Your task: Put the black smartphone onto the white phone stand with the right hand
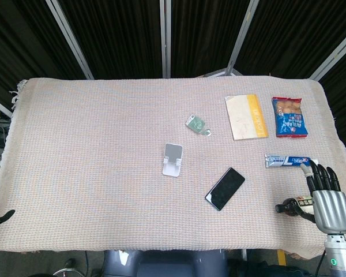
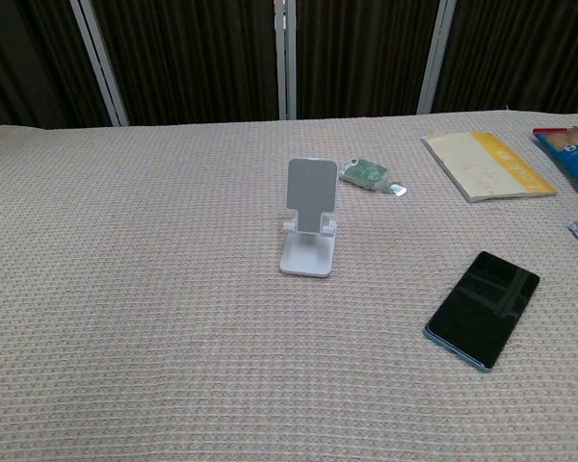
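**Your right hand is waiting, and the phone is lying flat**

You are keeping your right hand (image 1: 328,199) raised at the near right edge of the counter (image 1: 92,173). Its fingers are lying straight and close side by side, pointing away from you, and the thumb is sticking out to the left. It is holding nothing. The chest view is not showing this hand at all.

Just past the fingertips, a toothpaste tube (image 1: 290,161) is lying on its side. Be careful of it when you are reaching out, because a bump could push it.

The black smartphone (image 1: 225,188) is lying flat on the cloth, screen up, to the left of your hand and apart from it. It is turned at a slant, so one long side is facing your hand. That looks like a good side for grabbing.

The white phone stand (image 1: 172,159) is sitting a little further left and back, near the phone but not touching it. Its back plate is standing up and its little lip is facing you. So the phone probably needs tipping up and leaning against the plate.

Further back, a small green packet (image 1: 197,124), a booklet (image 1: 245,116) and a snack bag (image 1: 289,117) are resting out of the way.

At the far left edge, only a dark tip of your left hand (image 1: 1,218) is peeking in. You cannot tell how its fingers are lying.

Nothing is done yet. The first job is getting to the phone.
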{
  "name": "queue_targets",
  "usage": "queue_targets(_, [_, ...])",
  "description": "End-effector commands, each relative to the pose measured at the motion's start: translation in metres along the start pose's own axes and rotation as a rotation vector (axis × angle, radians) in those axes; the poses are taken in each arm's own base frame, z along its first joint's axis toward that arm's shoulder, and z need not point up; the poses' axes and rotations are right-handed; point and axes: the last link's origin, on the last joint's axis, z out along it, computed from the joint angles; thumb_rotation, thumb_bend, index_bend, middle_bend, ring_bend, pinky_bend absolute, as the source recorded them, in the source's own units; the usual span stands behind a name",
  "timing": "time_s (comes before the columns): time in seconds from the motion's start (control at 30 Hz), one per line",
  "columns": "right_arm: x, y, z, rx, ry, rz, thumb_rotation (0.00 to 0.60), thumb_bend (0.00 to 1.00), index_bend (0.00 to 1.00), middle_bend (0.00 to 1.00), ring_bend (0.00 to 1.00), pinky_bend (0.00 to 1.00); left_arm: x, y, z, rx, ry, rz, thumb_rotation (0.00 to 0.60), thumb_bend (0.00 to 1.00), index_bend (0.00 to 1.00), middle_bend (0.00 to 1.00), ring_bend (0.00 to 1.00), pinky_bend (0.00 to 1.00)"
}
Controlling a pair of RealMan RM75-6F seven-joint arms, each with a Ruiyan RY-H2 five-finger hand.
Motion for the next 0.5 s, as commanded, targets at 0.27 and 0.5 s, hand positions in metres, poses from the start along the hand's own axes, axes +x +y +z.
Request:
queue_targets(0.27, [-0.004,-0.003,0.001,0.016,-0.026,0.003,0.6,0.0,0.0,0.0,0.0,0.0,0.0,0.0,0.0,0.002,0.001,-0.002,0.6,0.0,0.0,0.0,0.0,0.0])
queue_targets(0.5, [-0.037,-0.039,0.053,0.478,-0.247,-0.038,0.6,0.0,0.01,0.0,0.0,0.0,-0.007,-0.004,0.009,0.032,-0.009,0.028,0.6,0.0,0.0,0.0,0.0,0.0])
